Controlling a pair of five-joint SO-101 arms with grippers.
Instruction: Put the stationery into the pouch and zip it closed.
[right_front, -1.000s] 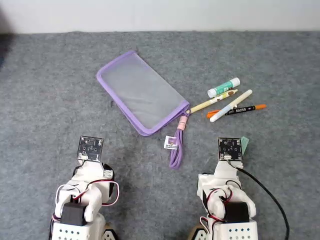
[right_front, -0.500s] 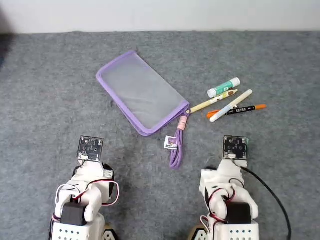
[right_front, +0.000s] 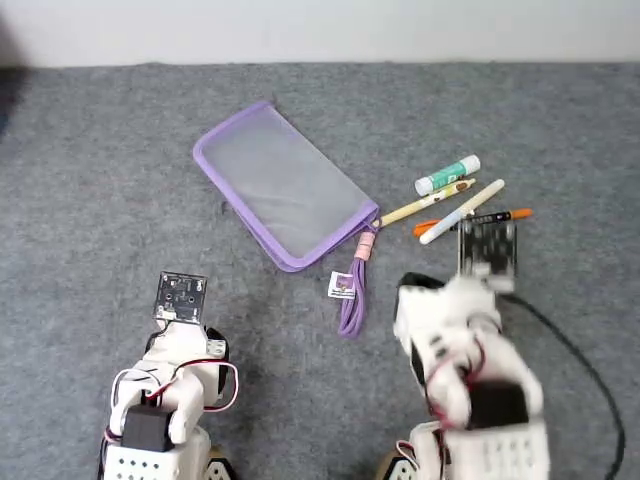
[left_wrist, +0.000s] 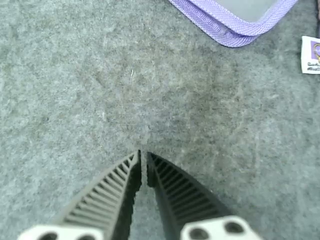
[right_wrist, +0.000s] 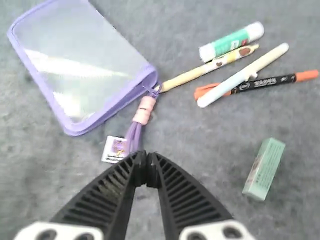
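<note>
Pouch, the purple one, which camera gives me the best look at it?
The high view: the whole pouch lies flat and uncovered, with its strap included. The right wrist view shows the pouch close up but cropped at one corner. The left wrist view has one purple corner of the pouch.

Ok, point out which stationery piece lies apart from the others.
The mint-green rectangular eraser; the green-and-white glue stick and three slim pens lie bunched together.

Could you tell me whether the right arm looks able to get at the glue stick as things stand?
Probably yes. The glue stick lies bare on the grey mat beside the pens, with nothing over it. The right gripper sits short of it and is shut, so it must open first.
</note>
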